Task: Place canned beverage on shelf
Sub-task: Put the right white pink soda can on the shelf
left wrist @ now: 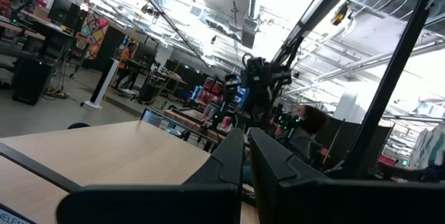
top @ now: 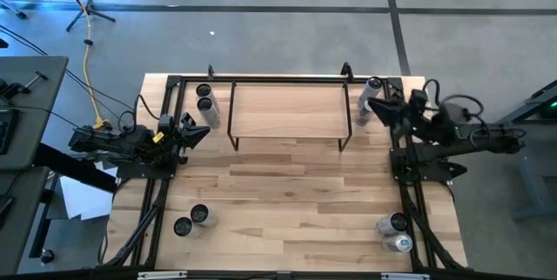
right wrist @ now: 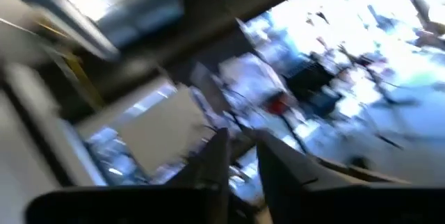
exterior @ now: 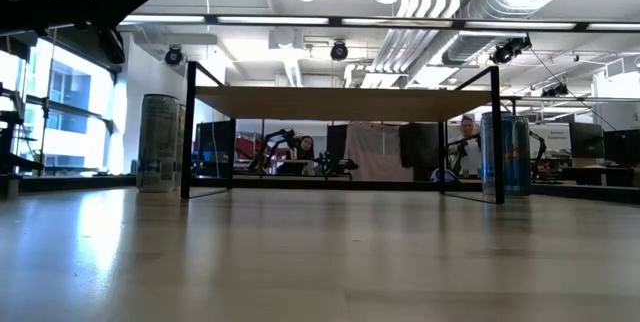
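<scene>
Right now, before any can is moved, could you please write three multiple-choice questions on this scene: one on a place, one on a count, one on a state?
1. Where does the shelf stand?
A. at the far middle of the table
B. in its near-left corner
C. on the floor

2. How many cans stand on the shelf's wood top?
A. four
B. two
C. none

3. The left gripper is:
A. wide open
B. shut and empty
C. shut on a can

Answers:
1 A, the high view shows it at the far edge, midway.
2 C, the top is bare.
3 B, in the left wrist view its jaws meet with nothing between.
</scene>
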`<state>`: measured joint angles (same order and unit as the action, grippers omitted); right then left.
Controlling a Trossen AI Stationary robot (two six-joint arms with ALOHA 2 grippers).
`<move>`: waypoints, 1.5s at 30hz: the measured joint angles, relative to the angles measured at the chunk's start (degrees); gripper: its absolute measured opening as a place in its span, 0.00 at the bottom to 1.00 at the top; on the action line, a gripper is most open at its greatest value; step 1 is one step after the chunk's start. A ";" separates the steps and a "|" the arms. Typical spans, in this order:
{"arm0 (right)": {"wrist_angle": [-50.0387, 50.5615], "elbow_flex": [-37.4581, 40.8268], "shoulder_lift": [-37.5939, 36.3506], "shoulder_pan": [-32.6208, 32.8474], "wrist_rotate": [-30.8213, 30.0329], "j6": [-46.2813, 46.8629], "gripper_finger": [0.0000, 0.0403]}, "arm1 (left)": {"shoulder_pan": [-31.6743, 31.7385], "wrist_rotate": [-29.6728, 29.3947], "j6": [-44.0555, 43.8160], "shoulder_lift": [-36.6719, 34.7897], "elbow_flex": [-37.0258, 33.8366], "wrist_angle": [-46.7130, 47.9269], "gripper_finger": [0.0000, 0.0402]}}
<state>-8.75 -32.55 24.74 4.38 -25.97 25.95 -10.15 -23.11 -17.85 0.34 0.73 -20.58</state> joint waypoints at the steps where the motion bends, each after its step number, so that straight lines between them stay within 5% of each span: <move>1: 2.40 -2.16 1.86 0.00 -1.75 0.78 0.24 | 0.00 0.00 0.00 0.01 0.00 -0.01 0.01; 8: 17.90 -15.62 12.06 0.00 -4.46 4.92 0.55 | 0.00 0.00 0.00 0.00 0.00 0.00 0.01; 13: 29.53 -23.65 17.96 0.00 -2.16 5.76 0.66 | 0.00 -0.02 0.00 0.00 0.00 0.00 0.01; 26: 48.84 -40.13 27.88 0.00 9.31 8.15 0.67 | 0.00 0.00 0.00 0.00 -0.01 -0.01 0.01; 38: 61.72 -40.77 27.89 6.31 29.98 23.34 0.67 | 0.00 -0.01 0.00 0.01 0.00 -0.02 0.01; 45: 64.22 -40.77 30.93 12.32 31.62 27.15 0.67 | 0.00 -0.02 0.00 0.00 0.00 0.00 0.01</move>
<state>55.47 -73.32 55.67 16.70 5.65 53.11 -10.15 -23.14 -17.85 0.34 0.73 -20.58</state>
